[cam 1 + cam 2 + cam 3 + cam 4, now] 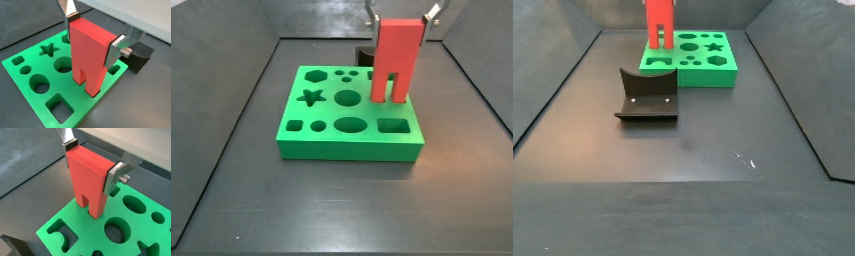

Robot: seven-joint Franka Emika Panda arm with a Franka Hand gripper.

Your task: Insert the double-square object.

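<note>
I see a dark bench (714,140) carrying two things: the green block (349,113) with shaped holes, and the dark fixture (647,97) standing just beside it. The hand (402,14) hangs above the block's edge.

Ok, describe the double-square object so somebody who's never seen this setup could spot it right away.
Find the flat green block with shaped holes on the dark floor. Standing upright over its edge, clamped near its top in the gripper, is the double-square object. It is the only red thing here, a tall flat slab slotted from below into two legs, unlike the low dark fixture nearby.
</note>
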